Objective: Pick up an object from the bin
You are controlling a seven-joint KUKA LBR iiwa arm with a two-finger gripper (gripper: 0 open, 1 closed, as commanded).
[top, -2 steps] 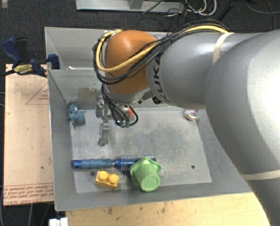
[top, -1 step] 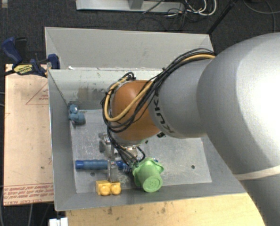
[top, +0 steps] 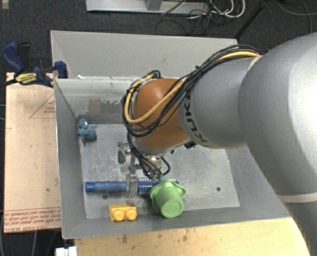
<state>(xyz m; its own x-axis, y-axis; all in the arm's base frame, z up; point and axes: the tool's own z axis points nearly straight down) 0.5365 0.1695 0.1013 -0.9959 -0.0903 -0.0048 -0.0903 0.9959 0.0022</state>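
Gripper (top: 131, 184) at end of blue rod (top: 106, 187); how open, or holding anything, can't tell. Green cup (top: 168, 199) just beside it, poss. touching: could snag on lift.

Dark carpeted floor (top: 30, 15) lies all around. Well beyond the gripper (top: 132, 183), a grey metal base (top: 142, 1) and tangled cables (top: 222, 1) rest on it.

Green cup (top: 167, 199), yellow block (top: 122, 213), blue brush (top: 105, 186), grey bin (top: 214, 169).
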